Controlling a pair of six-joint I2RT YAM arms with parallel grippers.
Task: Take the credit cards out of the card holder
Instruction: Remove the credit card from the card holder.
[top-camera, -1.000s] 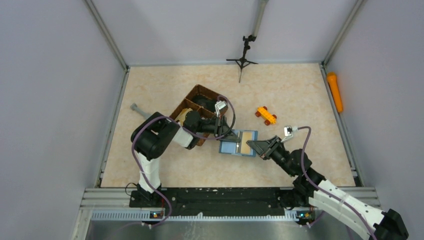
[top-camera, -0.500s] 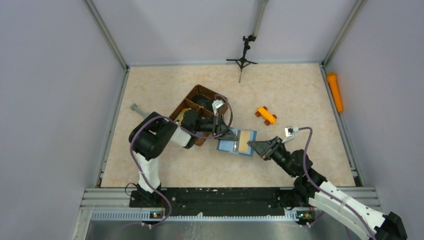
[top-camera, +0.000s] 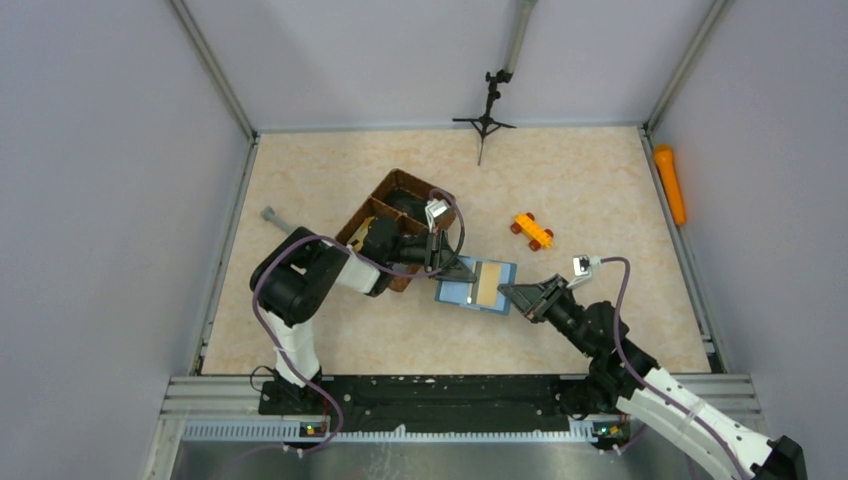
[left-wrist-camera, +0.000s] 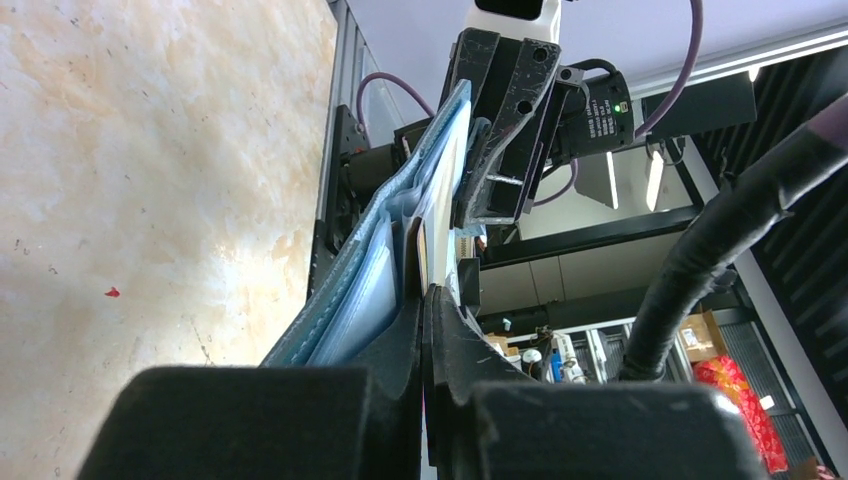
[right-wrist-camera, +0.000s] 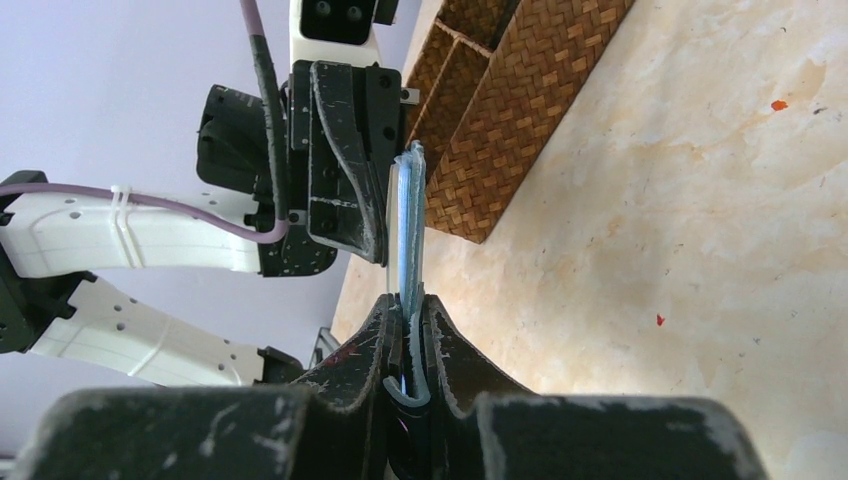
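The teal-blue card holder (top-camera: 460, 293) is open and held off the table between both grippers. A tan card (top-camera: 488, 283) lies on its lighter inside, on the right half. My left gripper (top-camera: 462, 270) is shut at the middle of the holder's open inside. In the left wrist view the blue leaves (left-wrist-camera: 370, 290) run up from the closed left gripper (left-wrist-camera: 424, 300). My right gripper (top-camera: 510, 292) is shut on the holder's right edge. In the right wrist view the holder (right-wrist-camera: 408, 220) stands edge-on in the right gripper (right-wrist-camera: 408, 310).
A brown woven divided basket (top-camera: 385, 215) stands just left of the card holder, under the left arm. An orange toy car (top-camera: 532, 230) lies to the right behind it. An orange cylinder (top-camera: 669, 185) lies by the right wall. A black tripod (top-camera: 487, 110) stands at the back.
The card holder and both grippers are about where they were. The left arm's elbow has swung left. Both grips are unchanged.
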